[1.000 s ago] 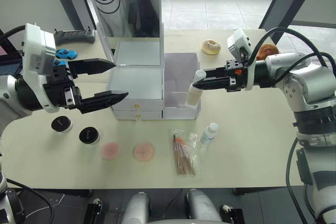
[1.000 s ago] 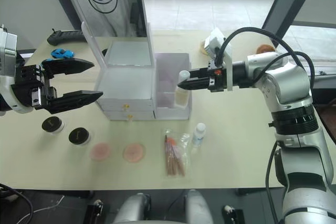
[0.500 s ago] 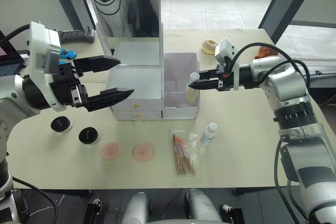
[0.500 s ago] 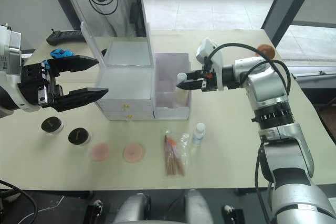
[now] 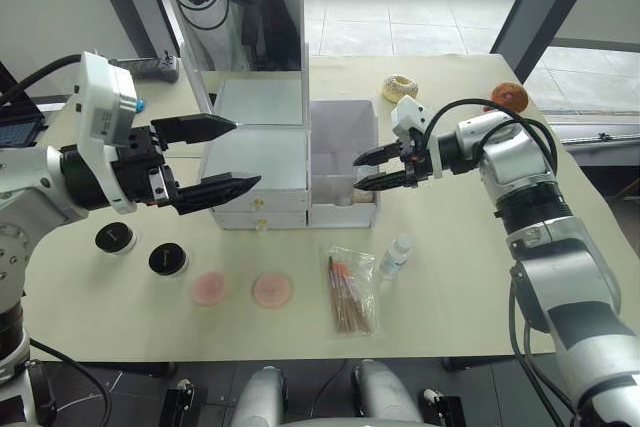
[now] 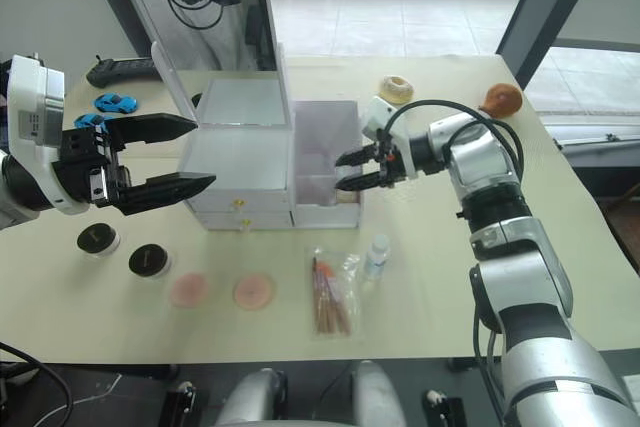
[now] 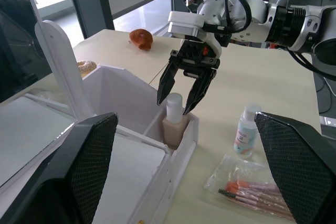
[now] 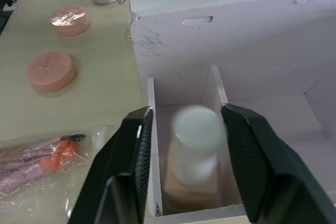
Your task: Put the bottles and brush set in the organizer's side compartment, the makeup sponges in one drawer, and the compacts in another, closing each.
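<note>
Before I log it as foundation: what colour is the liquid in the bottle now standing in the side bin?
Peach-beige under a white cap; the bottle shows best in the left wrist view.

Peach bottle (image 7: pixel 174 120) in the side compartment (image 5: pixel 345 162), right of the drawers (image 5: pixel 258 210); slim bottle (image 5: pixel 397 255), brush set (image 5: pixel 350 292), sponges (image 5: pixel 273 290), compacts (image 5: pixel 168 259) on the worktop (image 5: pixel 470 277) in front.

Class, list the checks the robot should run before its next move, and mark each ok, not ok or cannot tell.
1. Peach bottle upright in the side compartment: ok.
2. Right gripper open and off the bottle: ok.
3. Slim bottle free on the table: ok.
4. Brush set in the compartment: not ok, it lies on the table.
5. Left gripper open and empty: ok.
</note>
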{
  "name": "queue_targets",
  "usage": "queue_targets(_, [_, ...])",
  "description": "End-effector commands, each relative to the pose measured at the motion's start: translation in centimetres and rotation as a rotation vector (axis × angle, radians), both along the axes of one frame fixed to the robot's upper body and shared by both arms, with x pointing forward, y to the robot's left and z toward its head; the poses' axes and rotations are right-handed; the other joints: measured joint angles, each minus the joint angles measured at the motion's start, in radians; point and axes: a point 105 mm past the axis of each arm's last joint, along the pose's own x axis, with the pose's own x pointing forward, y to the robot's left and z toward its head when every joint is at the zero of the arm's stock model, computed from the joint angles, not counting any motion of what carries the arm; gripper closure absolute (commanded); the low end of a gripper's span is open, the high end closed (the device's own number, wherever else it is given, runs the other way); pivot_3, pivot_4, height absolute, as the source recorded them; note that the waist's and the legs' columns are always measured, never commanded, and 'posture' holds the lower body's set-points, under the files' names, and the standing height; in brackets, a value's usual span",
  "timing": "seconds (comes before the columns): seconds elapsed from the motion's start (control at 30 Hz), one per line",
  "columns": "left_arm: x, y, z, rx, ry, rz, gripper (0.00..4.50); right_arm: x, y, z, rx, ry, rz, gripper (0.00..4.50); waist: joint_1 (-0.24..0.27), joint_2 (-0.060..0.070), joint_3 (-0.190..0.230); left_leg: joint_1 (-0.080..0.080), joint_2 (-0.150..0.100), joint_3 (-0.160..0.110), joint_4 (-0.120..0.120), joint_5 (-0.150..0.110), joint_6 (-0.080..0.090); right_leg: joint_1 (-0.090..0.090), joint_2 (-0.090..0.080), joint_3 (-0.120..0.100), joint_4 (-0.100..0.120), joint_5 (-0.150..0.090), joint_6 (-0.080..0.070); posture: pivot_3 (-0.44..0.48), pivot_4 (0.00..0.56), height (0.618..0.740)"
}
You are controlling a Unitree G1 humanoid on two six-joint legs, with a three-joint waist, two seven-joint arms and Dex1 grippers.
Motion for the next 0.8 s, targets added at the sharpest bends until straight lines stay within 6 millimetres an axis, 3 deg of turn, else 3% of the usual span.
queue_targets(0.03, [-0.3, -0.1, 1.1, 0.000, -0.043, -0.011, 0.00, -0.6, -0.2, 4.0, 0.077, -0.075, 0.032, 0.79, 0.002, 0.000, 0.000, 0.000, 0.000, 0.000, 0.000, 0.000, 0.000, 0.000, 0.000, 0.000, 0.000, 0.000, 0.000, 0.000, 0.150, 0.740])
queue_targets(0.1, [-0.2, 0.1, 0.9, 0.004, -0.042, -0.010, 0.00, -1.0, -0.5, 4.8, 0.091, -0.085, 0.032, 0.11, 0.003, 0.000, 0.000, 0.000, 0.000, 0.000, 0.000, 0.000, 0.000, 0.000, 0.000, 0.000, 0.000, 0.000, 0.000, 0.000, 0.150, 0.740])
queue_targets(0.23, [-0.1, 0.9, 0.7, -0.008, -0.035, -0.006, 0.00, -2.0, -1.8, 6.9, 0.190, -0.084, -0.017, 0.05, 0.004, 0.000, 0.000, 0.000, 0.000, 0.000, 0.000, -0.001, -0.001, 0.000, 0.000, 0.000, 0.000, 0.000, 0.000, 0.000, 0.150, 0.740])
queue_targets(0.33, [0.3, 3.0, -0.2, 0.004, 0.001, 0.067, 0.00, -3.3, -4.4, 8.2, 0.297, -0.050, -0.101, 0.05, 0.008, 0.000, 0.000, 0.000, 0.000, 0.000, -0.001, -0.001, -0.001, 0.000, 0.000, 0.000, -0.001, 0.000, 0.000, 0.000, 0.150, 0.740])
queue_targets(0.5, [1.0, 9.4, -0.9, -0.047, -0.003, 0.255, 0.00, -4.2, -11.3, 7.1, 0.346, -0.017, -0.382, 0.05, 0.012, 0.000, 0.000, 0.000, 0.000, 0.001, -0.001, -0.001, -0.001, 0.000, -0.001, 0.000, -0.002, 0.000, 0.000, 0.000, 0.150, 0.740])
queue_targets(0.7, [1.9, 19.8, -3.4, -0.059, 0.009, 0.584, 0.00, -5.6, -19.5, 3.7, 0.360, -0.033, -0.677, 0.05, 0.003, 0.000, 0.000, 0.001, 0.001, 0.004, -0.003, -0.001, -0.001, 0.000, 0.000, 0.000, -0.002, -0.001, -0.002, 0.000, 0.150, 0.740])
queue_targets(0.8, [1.4, 22.3, -4.6, -0.042, 0.035, 0.643, 0.00, -6.6, -21.8, 2.4, 0.315, -0.073, -0.757, 0.05, 0.003, 0.001, 0.000, 0.001, 0.001, 0.005, -0.003, -0.001, -0.001, 0.000, 0.000, 0.001, -0.002, -0.001, -0.002, 0.000, 0.150, 0.740])
